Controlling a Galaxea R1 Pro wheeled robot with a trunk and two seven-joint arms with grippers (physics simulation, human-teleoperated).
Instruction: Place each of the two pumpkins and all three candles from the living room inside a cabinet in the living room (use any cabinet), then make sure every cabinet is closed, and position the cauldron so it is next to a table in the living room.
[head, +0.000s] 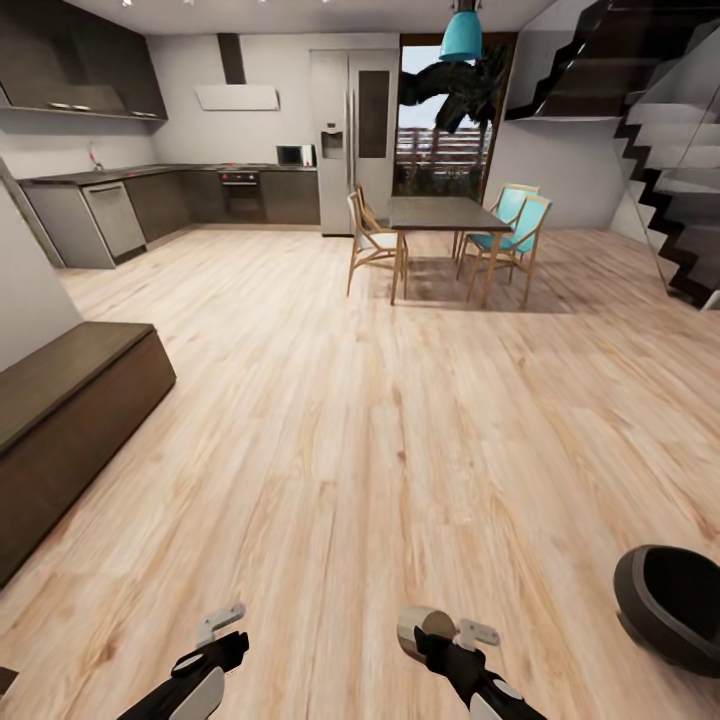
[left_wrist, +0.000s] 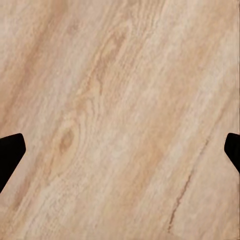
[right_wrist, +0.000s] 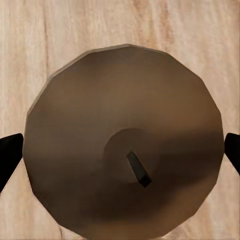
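Pale wood floor (head: 400, 400), grey kitchen units (head: 160, 205), dining table (head: 445, 215), staircase (head: 660, 130).

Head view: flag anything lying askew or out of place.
The cauldron stands upright on the wooden floor at the right edge, mouth facing up. The cabinet looks shut; nothing else stands out.

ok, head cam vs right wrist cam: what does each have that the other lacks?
Head alone: the cabinet at left, closed, the cauldron upright on the floor at right, the empty left gripper, kitchen and dining table.
Right wrist alone: the candle's top face with its dark wick, close up.
Both: the candle held between the right gripper's fingers, over the wood floor.
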